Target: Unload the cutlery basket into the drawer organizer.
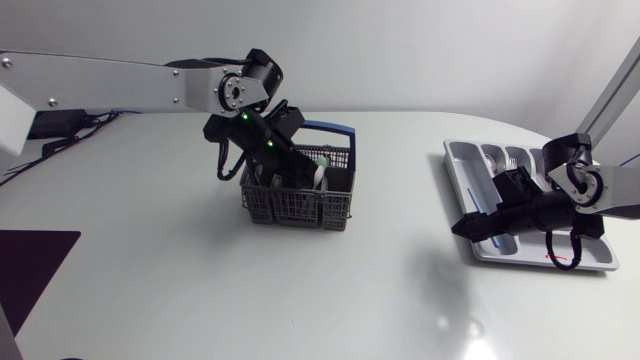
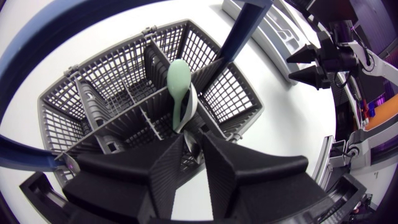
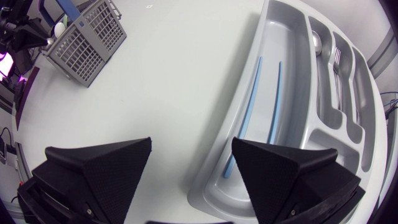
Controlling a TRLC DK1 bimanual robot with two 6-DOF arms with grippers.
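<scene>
The cutlery basket [image 1: 300, 210] stands on the white worktop [image 1: 400, 300] near its middle, toward the far edge, its blue handle [image 2: 245, 31] raised over the rim. The left arm comes in from the side and dips the left tool [image 2: 194, 146] inside the basket, between the dividing walls. Its fingers are drawn narrow near the stem of a green spoon [image 2: 177, 78], which stands upright with its pale bowl above the basket's rim. A white utensil [image 2: 194, 106] leans just beside it.

The drawer organizer [image 3: 211, 174] lies well apart, close to the worktop's right edge, with open white surface between it and the basket. The right tool [image 3: 193, 143] hovers over the organizer's long outer rim with fingers spread wide, one over bare worktop and one over the long compartment. Two blue sticks [image 3: 249, 112] lie lengthwise in that compartment; a fork [image 3: 336, 62] and a metal spoon [image 3: 316, 42] lie in the narrower compartments beyond
</scene>
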